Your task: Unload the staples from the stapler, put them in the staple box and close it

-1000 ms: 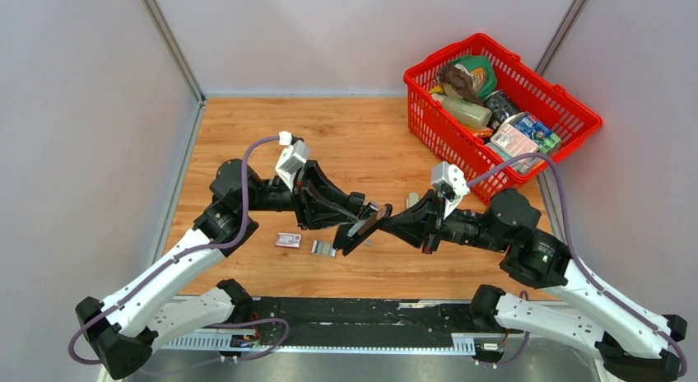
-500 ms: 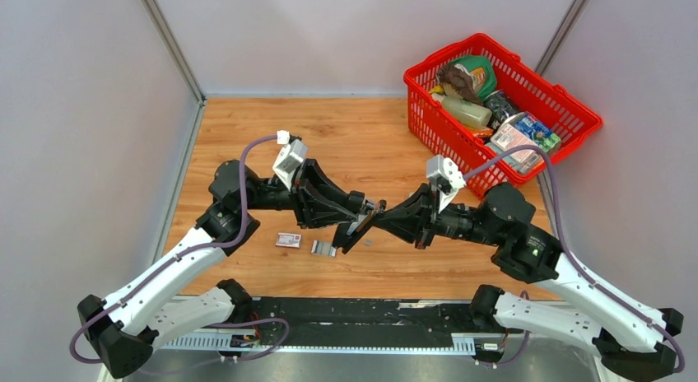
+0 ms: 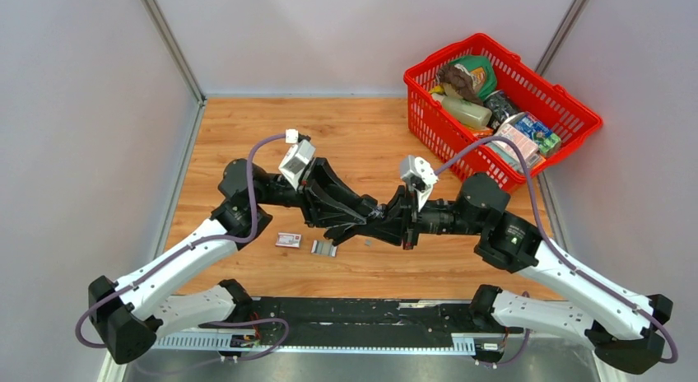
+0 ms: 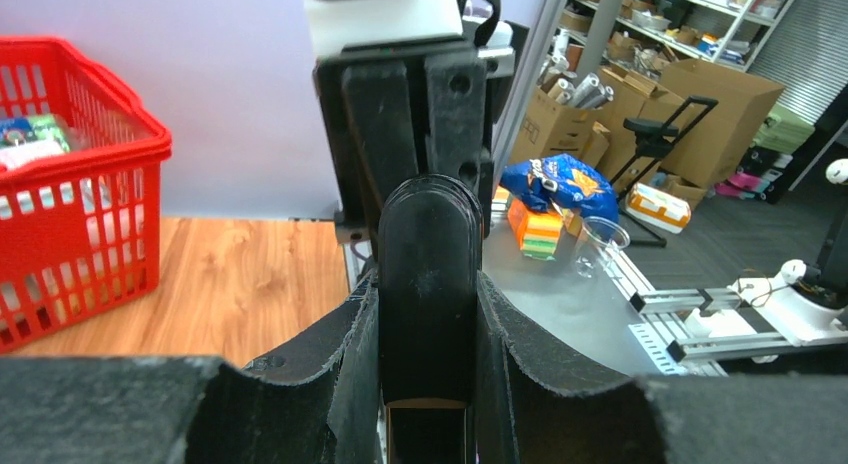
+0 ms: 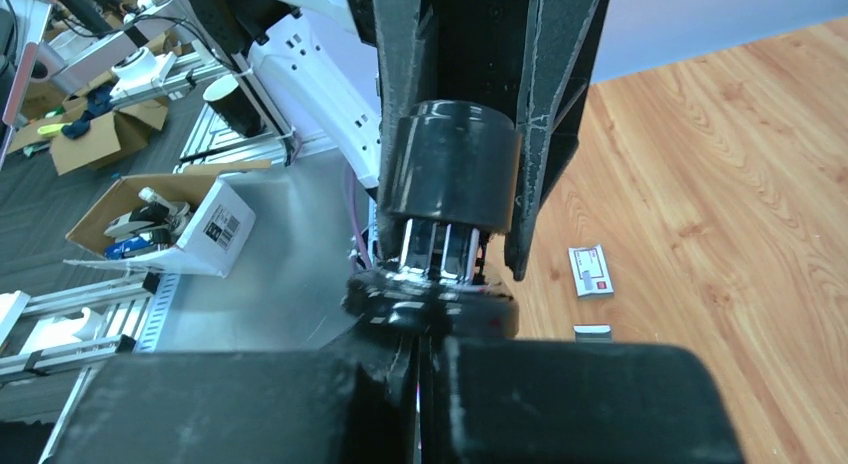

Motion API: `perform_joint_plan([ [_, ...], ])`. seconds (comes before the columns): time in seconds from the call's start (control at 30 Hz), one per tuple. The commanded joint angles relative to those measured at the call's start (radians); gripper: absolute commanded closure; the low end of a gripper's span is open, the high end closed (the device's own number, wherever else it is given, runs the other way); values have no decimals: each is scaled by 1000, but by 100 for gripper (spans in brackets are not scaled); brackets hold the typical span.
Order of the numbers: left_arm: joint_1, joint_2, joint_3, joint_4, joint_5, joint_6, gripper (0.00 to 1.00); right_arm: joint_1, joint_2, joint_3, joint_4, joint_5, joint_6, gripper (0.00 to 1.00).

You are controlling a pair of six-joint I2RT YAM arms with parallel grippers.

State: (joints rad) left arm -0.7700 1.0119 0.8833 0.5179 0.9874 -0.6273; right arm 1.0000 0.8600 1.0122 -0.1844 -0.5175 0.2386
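Observation:
The black stapler (image 4: 430,244) is held off the table, with my left gripper (image 4: 428,319) shut on its sides. Seen from the right wrist, its rounded black end (image 5: 450,174) faces me, with shiny metal rails (image 5: 440,252) showing under it. My right gripper (image 5: 430,336) is shut, its tips pressed against the stapler's lower front part; whether anything is pinched there is hidden. The two grippers meet over the table's middle, left (image 3: 365,223) and right (image 3: 395,225). A short strip of staples (image 3: 323,248) lies on the wood, and a tiny grey bit (image 3: 368,242) lies near it.
A small red-and-white box (image 3: 288,240) lies left of the staple strip. A red basket (image 3: 428,110) full of groceries stands at the back right. Grey walls close in the wooden table (image 3: 346,135) on three sides.
My right arm has reached left until its shut tips meet the stapler. The left gripper has shifted a little right and turned the stapler slightly.

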Motion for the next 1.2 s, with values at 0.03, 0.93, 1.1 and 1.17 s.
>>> perform_joint_plan([
  [0.03,-98,97,9,-16,85,20,100,3,63,133,249,37,-47,100],
  [0.93,-81,71,328,-719,-630,472,100,2,-98,-55,-166,480,-62,99],
  [1.1,-20,139,382,-742,-798,491,100,2,-102,-95,-227,591,-19,100],
  [1.17,15,169,390,-742,-863,492,100,2,-108,-118,-218,606,2,100],
])
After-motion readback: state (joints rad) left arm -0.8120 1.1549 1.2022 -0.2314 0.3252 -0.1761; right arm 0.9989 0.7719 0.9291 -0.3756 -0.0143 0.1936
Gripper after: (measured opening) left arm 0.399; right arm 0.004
